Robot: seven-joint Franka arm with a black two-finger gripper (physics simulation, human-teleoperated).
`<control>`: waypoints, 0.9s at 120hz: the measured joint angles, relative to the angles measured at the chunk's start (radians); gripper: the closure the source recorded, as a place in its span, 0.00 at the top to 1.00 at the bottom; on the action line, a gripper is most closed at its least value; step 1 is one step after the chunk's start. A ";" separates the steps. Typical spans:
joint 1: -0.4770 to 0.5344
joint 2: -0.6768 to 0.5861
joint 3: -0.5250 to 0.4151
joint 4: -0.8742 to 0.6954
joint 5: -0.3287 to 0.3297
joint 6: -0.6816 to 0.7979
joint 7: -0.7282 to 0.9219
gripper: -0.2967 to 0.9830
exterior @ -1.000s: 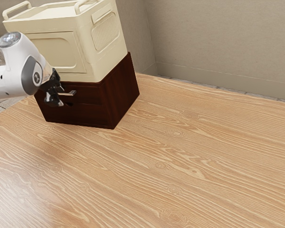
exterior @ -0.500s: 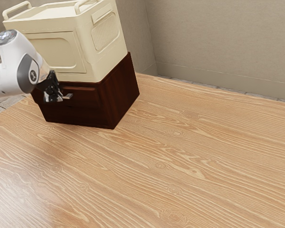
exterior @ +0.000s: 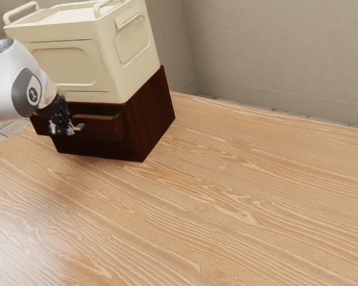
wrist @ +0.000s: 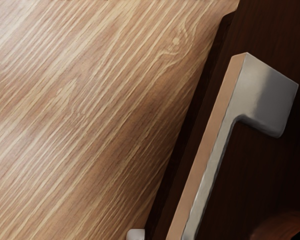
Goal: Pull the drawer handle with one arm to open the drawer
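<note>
Silver-grey, the handle runs along the front of the partly open drawer, jutting toward the exterior view's right from the gripper, open or closed I cannot tell, so further pulling should go outward, square to its length.

No text or number can be read; the arm bears 1 small, unreadable emblem.
</note>
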 joint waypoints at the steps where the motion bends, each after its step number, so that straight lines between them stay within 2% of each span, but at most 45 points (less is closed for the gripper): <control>1: 0.000 -0.002 0.000 -0.002 0.000 -0.001 0.000 0.16; 108: -0.006 -0.161 0.003 -0.158 0.047 -0.047 0.004 0.15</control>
